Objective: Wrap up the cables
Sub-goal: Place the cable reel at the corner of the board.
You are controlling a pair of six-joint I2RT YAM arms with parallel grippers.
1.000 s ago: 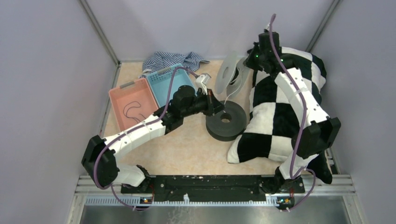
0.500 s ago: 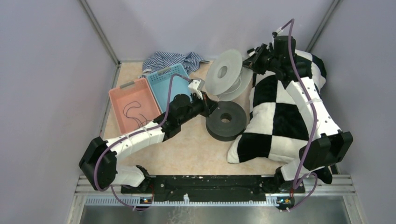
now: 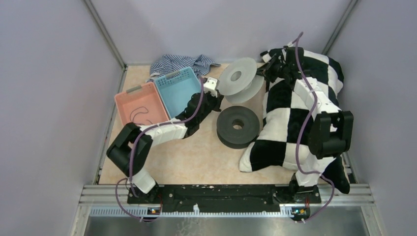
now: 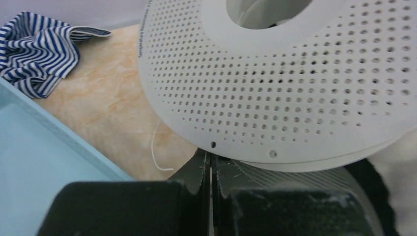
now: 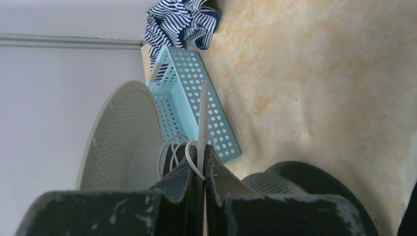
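Right gripper (image 5: 202,153) is pinched on the thin rim of one flange of the white spool (image 3: 247,82). In the right wrist view this rim is seen edge-on between the fingers. Left gripper (image 4: 210,161) is closed on the thin white cable. Its tips are placed just under the lower edge of the perforated flange; contact cannot be determined.

The table (image 3: 196,157) is surfaced in a beige marbled pattern. A black-and-white checkered pillow (image 3: 287,125) is laid along the right side, and the right arm is extended over it. A pink basket (image 3: 124,102) and a blue basket (image 3: 176,91) are set side by side, touching, at the left rear. The white spool is held tilted between the blue basket and the pillow, with one flange face turned toward the top camera. A dark grey spool (image 3: 248,132) is laid flat just in front of it, against the pillow. A striped cloth (image 3: 179,63) is bunched at the rear wall behind the baskets.

The white cable (image 5: 167,150) is wound in loose turns round the hub of the white spool, beside the right fingertips. A thin white strand (image 4: 155,147) hangs in the air between the left fingertips and the spool; its connection to the wound turns cannot be determined. The black cable (image 3: 134,111) is located in a loose curl on the floor of the pink basket.
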